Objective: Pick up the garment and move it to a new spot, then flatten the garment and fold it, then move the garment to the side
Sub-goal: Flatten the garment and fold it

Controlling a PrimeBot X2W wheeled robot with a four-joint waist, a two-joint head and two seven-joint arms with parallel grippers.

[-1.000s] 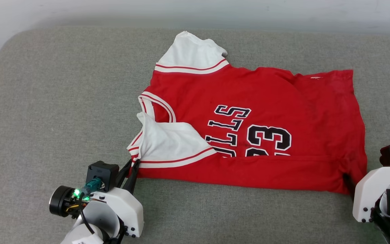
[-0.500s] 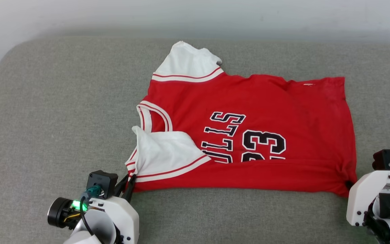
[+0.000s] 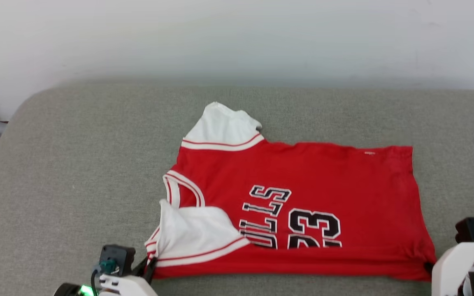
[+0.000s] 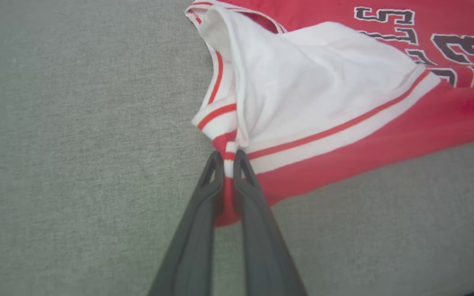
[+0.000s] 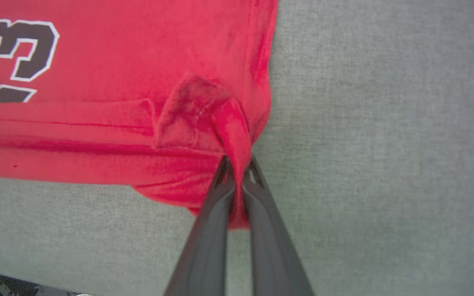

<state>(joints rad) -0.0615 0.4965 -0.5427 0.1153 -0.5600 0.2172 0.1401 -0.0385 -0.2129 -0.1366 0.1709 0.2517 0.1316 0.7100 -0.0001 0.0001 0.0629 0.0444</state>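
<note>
The left gripper point(image 4: 228, 155) is clamped on the striped sleeve corner of the shirt point(image 3: 303, 176), the right gripper point(image 5: 238, 162) on its red hem corner, likely so both near corners can be lifted evenly. The shirt spreads away beyond both sets of fingertips, lying on the grey cushion point(image 3: 76, 164)

Red garment point(image 3: 303, 197) flat, sleeve folded
</note>
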